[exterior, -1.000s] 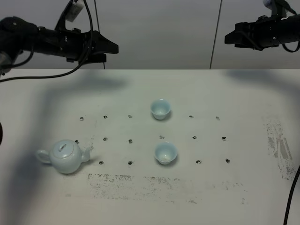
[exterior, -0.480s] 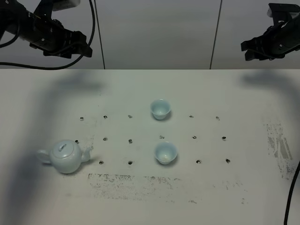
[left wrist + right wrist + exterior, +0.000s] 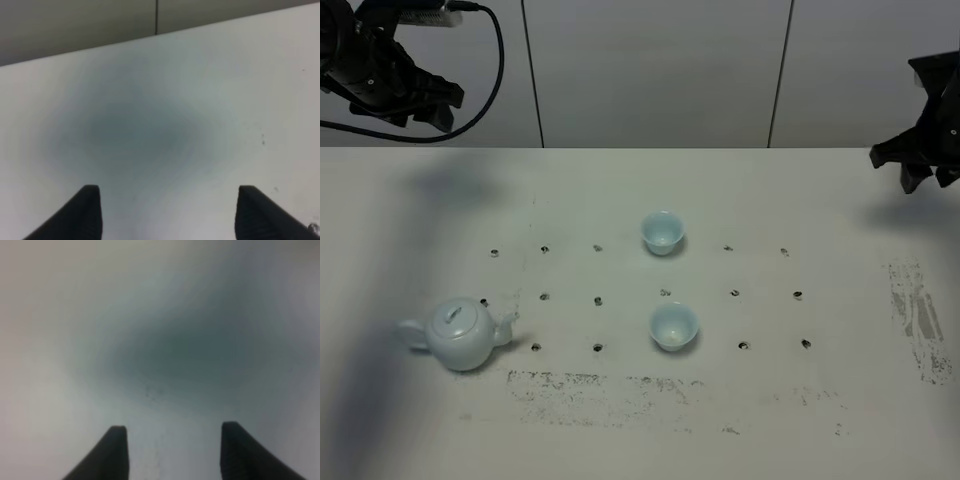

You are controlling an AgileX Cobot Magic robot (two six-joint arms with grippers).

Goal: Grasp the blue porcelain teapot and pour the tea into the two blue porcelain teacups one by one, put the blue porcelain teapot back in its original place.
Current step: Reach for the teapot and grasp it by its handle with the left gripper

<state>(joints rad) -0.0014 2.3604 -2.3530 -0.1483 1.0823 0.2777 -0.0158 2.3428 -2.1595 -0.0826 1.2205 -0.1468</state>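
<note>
The blue porcelain teapot (image 3: 462,334) stands upright at the table's front left, lid on, spout to the right. One of the two blue porcelain teacups (image 3: 662,232) sits near the middle of the table, the other teacup (image 3: 674,326) just in front of it. My left gripper (image 3: 432,105) hangs high at the back left, far from the teapot. In the left wrist view the left gripper (image 3: 167,212) is open over bare table. My right gripper (image 3: 910,172) is at the far right edge. The right wrist view shows the right gripper (image 3: 172,452) open, holding nothing.
The white table (image 3: 640,420) has rows of small screw holes and scuffed dark patches along the front and at the right. A grey panelled wall (image 3: 650,70) stands behind the table's back edge. Cables trail from the left arm.
Both arms have drawn back outward: the left one toward the upper left corner, the right one toward the right edge and lower. Teapot and cups have not moved.
</note>
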